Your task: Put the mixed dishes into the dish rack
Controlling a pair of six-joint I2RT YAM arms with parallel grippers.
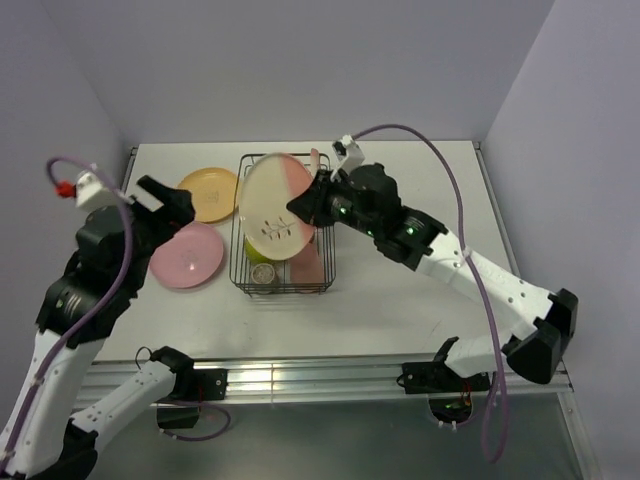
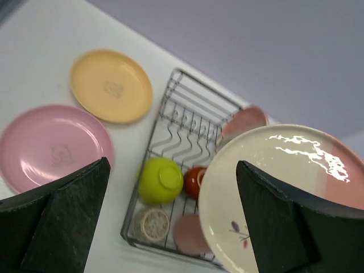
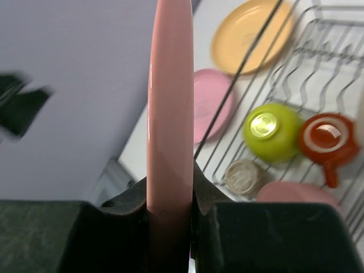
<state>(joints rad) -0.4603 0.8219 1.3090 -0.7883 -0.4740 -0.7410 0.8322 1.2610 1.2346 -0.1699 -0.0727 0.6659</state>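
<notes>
- Right gripper point(image 1: 306, 206) has its fingers pinched on the rim of the twig plate point(image 1: 277, 205). The right wrist view shows that rim edge-on, clamped tight between both pads.
- The twig plate is up in the air over the rack point(image 1: 240, 272), tilted, with its cream-and-pink face turned toward the left arm. It hides much of the rack's middle from above.
- Left gripper point(image 1: 162, 196) hangs above the table point(image 1: 400, 290) with fingers spread wide and nothing between them, just left of the rack.
- Down in the rack's near end sits a green bowl point(image 2: 160, 180), foot ring up, right beside a red-brown mug point(image 2: 195, 181).
- In front of them are a small grey cup point(image 2: 152, 223) in the near corner and a salmon cup point(image 2: 190, 233) next to it.
- At the rack's far end a pinkish plate point(image 2: 244, 120) stands on edge.
- Out on the table, left of the rack, lie two plates flat: a yellow plate point(image 2: 111, 85) farther back and a pink plate point(image 2: 51, 147) nearer. They are close together, and both are outside the wire.
</notes>
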